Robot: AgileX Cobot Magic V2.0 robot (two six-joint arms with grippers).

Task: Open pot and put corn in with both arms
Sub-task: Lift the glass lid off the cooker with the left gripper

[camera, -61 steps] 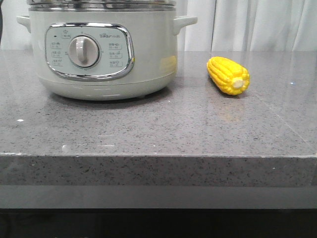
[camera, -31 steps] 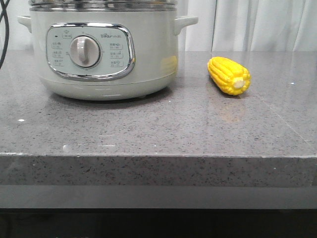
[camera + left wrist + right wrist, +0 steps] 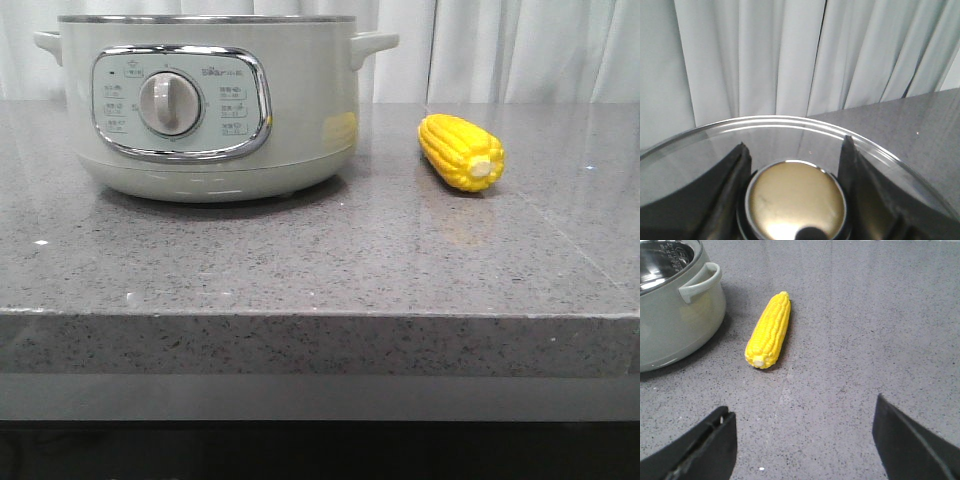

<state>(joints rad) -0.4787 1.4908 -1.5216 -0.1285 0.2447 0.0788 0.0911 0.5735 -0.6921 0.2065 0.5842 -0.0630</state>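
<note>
- Corn [image 3: 461, 152] lies on its side on the grey stone counter [image 3: 300, 260], just right of the pot [image 3: 205, 105], apart from it, pale stub end toward the counter's front edge.
- Left gripper [image 3: 795, 157]: 2 black fingers [image 3: 732, 170] pressed against either side of a brass-coloured knob [image 3: 796, 200] on a glass lid [image 3: 865, 145]. Lid is clear of the pot; curtain shows through the glass.
- Right gripper [image 3: 802, 440]: fingers spread wide, nothing between them, hovering above the counter. Corn [image 3: 769, 331] sits ahead of it and off toward the pot side, not yet between the fingers.
- Pot [image 3: 670, 300] is uncovered in the right wrist view; steel inner wall visible, handle facing the corn.
- Judged stage: lid off, corn pick not yet begun.
- Risks:
  - Corn is round and may roll if 1 finger touches first; a grip across the cob's width looks safer.
  - Cob lies near the pot handle, so a wide approach could knock the pot.
  - Grip on the smooth knob is small; a tilt could let the lid slip.
</note>
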